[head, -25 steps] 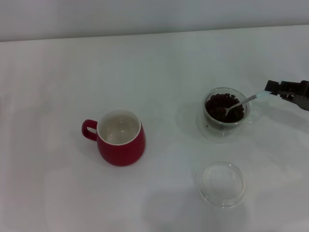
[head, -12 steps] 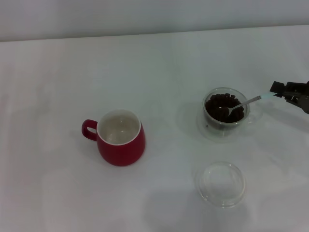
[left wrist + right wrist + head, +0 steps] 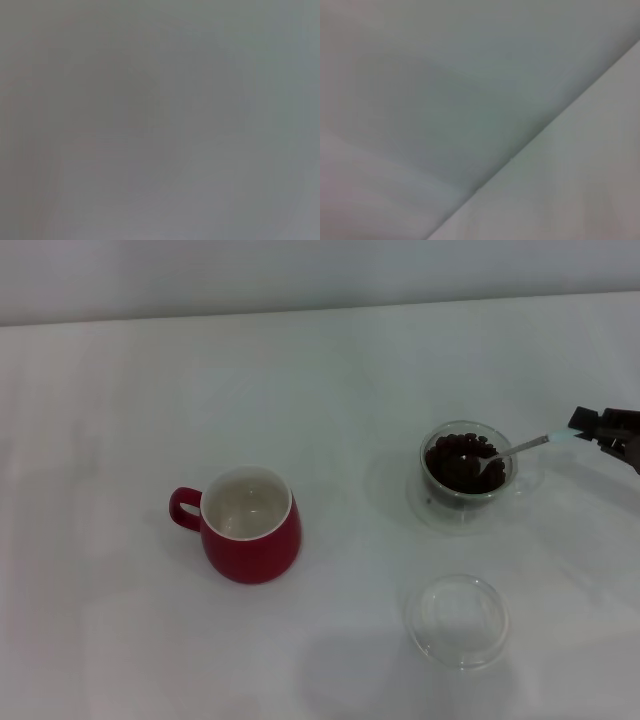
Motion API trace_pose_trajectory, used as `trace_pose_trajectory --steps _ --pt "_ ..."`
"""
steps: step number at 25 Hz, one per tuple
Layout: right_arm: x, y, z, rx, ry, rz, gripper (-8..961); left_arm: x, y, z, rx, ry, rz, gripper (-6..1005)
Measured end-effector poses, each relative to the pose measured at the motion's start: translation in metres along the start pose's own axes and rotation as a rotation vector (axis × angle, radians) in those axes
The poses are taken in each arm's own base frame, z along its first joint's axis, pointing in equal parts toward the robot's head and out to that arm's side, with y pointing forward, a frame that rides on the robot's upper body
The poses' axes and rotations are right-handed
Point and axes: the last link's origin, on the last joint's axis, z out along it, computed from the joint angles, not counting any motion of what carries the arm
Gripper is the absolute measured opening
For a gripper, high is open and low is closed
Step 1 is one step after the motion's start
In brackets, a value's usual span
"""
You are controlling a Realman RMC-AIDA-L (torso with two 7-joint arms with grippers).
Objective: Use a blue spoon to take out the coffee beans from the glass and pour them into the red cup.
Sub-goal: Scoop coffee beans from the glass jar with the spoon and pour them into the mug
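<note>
In the head view the glass [image 3: 466, 478] stands right of centre, filled with dark coffee beans [image 3: 458, 462]. My right gripper [image 3: 583, 428] comes in from the right edge and is shut on the pale blue handle end of the blue spoon [image 3: 522, 448]. The spoon's metal bowl rests in the beans at the glass's right side. The red cup [image 3: 250, 526] stands left of centre with its white inside bare and its handle to the left. The left gripper is out of view. Both wrist views show only blank pale surface.
A shallow flat clear dish [image 3: 457, 620] lies on the white table [image 3: 320, 390] in front of the glass. A grey wall runs along the table's far edge.
My right gripper has drawn back toward the right edge, pulling the spoon with it; its bowl has shifted to the right side of the beans.
</note>
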Motion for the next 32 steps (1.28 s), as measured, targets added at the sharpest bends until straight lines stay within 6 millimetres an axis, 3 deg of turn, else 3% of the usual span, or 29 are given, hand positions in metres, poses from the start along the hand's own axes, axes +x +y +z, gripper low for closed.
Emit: trace_pose_trajectory --steps 32 --pt "-0.0068 0.0042 -0.0098 -0.045 -0.058 0.027 147 -0.0006 -0.005 -0.0018 0.013 -0.008 0.01 778"
